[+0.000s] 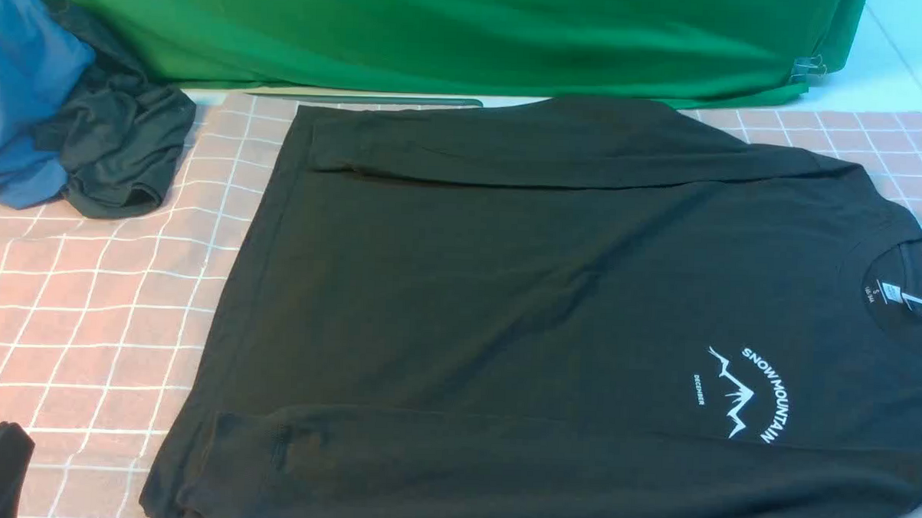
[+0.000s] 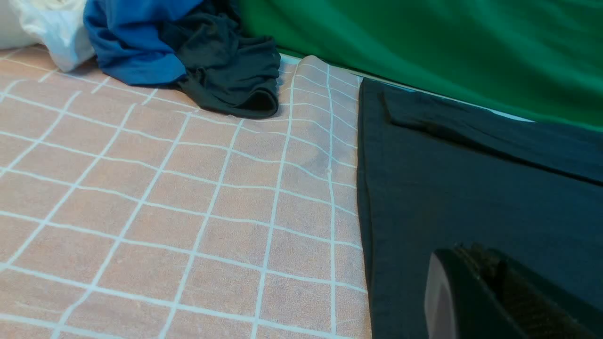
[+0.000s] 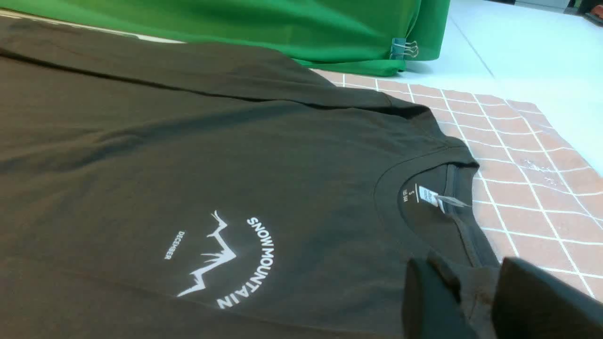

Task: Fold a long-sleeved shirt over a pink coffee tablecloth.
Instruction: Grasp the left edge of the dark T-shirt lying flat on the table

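**Shirt.** The shirt [image 1: 506,291] lies flat and chest up on the tablecloth [image 1: 83,315], with its collar [image 1: 897,289] to my right and its hem to my left. Both sleeves are folded in across the body, one along the far edge and one along the near edge. The white print [image 1: 748,392] sits close to the collar on the near side. A label [image 3: 431,195] shows inside the neck.

**Left pincer.** My left pincer [image 2: 464,256] has its fingers together and holds nothing. It hangs over the near left of the tablecloth, apart from the shirt.

**Right pincer.** My right pincer [image 3: 466,272] hangs in the air, clear of the shirt. It is part open and holds nothing.

**Surroundings.**
- A blue garment [image 1: 14,98] and a dark garment [image 1: 120,147] lie heaped together at the far left, touching each other and apart from the hem.
- A white bundle [image 2: 47,33] lies beside the blue garment.
- A green cloth [image 1: 476,37] runs along the far side, just behind the far sleeve, with a binder clip [image 3: 404,47] at its right end.
- Bare desk [image 3: 527,61] shows beyond the tablecloth on the right.
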Controlling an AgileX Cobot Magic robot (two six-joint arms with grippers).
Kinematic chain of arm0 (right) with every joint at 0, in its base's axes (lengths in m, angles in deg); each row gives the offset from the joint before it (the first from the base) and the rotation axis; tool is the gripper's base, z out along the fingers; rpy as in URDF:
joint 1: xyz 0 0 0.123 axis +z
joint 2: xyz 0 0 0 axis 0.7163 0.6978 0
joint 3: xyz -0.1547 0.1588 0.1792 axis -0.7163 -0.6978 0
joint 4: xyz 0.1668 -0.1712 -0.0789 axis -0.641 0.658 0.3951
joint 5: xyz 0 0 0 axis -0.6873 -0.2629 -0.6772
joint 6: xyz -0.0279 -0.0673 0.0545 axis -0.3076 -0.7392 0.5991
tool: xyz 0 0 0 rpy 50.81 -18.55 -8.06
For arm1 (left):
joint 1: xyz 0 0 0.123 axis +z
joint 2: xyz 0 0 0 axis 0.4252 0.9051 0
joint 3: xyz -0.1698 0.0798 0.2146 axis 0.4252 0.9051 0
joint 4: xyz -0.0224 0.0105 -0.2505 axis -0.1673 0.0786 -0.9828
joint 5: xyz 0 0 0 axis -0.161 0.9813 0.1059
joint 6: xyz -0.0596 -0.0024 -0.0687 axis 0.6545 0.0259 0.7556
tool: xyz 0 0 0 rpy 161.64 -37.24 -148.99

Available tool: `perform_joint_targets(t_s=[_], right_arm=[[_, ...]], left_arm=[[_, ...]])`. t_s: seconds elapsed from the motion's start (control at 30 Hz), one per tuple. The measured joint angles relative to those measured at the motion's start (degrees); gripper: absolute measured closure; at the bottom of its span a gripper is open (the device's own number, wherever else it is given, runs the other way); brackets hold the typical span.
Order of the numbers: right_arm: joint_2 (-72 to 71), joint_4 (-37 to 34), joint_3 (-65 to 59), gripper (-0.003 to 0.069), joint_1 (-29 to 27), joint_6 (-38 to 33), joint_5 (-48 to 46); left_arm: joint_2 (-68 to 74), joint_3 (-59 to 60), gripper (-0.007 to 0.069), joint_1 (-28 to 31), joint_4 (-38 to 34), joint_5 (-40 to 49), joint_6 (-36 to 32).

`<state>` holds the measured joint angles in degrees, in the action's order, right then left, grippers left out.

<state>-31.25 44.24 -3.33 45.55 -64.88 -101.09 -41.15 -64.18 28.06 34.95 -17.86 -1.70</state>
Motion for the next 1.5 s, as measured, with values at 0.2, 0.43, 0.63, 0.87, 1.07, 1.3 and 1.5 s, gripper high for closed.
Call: perform_joint_targets(t_s=[0.2, 0.43, 0.63, 0.87, 1.07, 1.3, 1.5], right_arm=[[0.0, 0.0, 0.0, 0.0412, 0.0, 0.0, 0.0], [0.0, 0.0, 0.0, 0.0412, 0.0, 0.0, 0.0], [0.0, 0.0, 0.0, 0.0412, 0.0, 0.0, 0.0], [0.0, 0.0, 0.0, 0.0412, 0.0, 0.0, 0.0], [0.0, 0.0, 0.0, 0.0412, 0.0, 0.0, 0.0], [0.0, 0.0, 0.0, 0.0412, 0.0, 0.0, 0.0], [0.0, 0.0, 0.0, 0.0412, 0.0, 0.0, 0.0]], left_arm=[[0.0, 0.0, 0.061, 0.0, 0.0, 0.0, -0.1], [0.0, 0.0, 0.061, 0.0, 0.0, 0.0, -0.1], [0.0, 0.0, 0.061, 0.0, 0.0, 0.0, -0.1], [0.0, 0.0, 0.061, 0.0, 0.5, 0.0, -0.1], [0.0, 0.0, 0.061, 0.0, 0.0, -3.8, -1.1], [0.0, 0.0, 0.061, 0.0, -6.6, -14.5, -0.9], [0.0, 0.0, 0.061, 0.0, -9.5, -26.5, 4.3]])
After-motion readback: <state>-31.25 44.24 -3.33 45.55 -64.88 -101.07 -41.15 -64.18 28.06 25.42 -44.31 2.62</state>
